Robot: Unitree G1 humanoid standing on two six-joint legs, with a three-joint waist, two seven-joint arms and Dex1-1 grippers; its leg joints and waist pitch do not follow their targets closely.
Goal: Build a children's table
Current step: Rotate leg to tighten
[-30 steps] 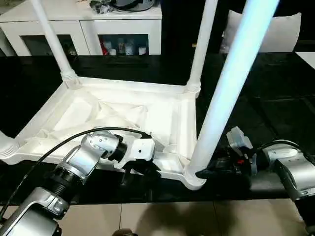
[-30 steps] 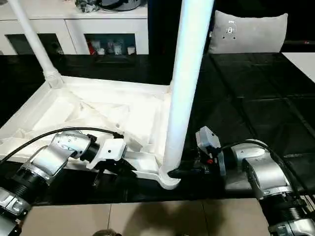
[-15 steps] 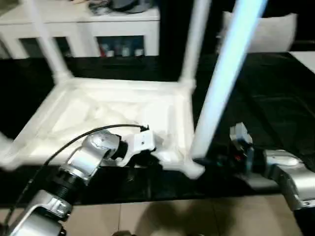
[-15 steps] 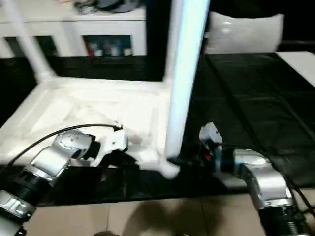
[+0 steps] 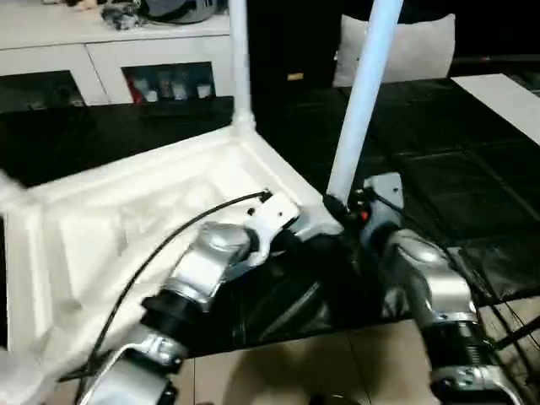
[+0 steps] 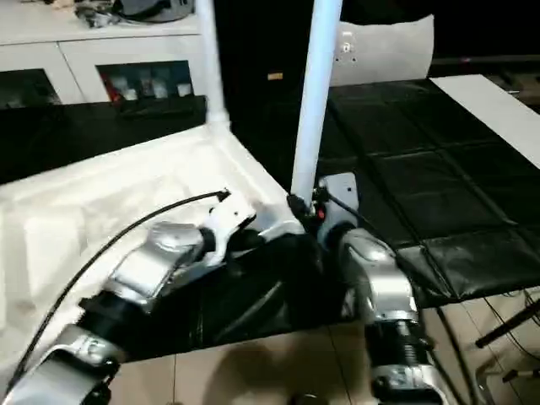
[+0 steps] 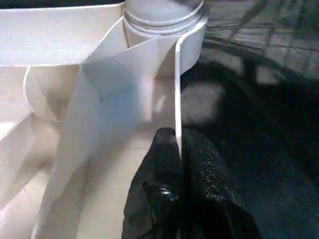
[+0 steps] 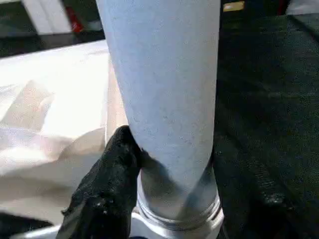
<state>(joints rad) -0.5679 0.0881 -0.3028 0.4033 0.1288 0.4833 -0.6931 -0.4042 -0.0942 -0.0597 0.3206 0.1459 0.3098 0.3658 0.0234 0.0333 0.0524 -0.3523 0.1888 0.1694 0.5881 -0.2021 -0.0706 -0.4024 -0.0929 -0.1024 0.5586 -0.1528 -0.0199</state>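
Right wrist view: right end effector (image 8: pixel 164 164) grips the near table leg (image 8: pixel 164 74) above its socket; left end effector (image 7: pixel 180 164) pinches the upturned children's table (image 5: pixel 101 228) rim on the black-covered table top.

Table (image 5: pixel 110 219) swung round on black surface; both arms turned with it.

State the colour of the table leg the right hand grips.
White, clearest in the right wrist view: leg.
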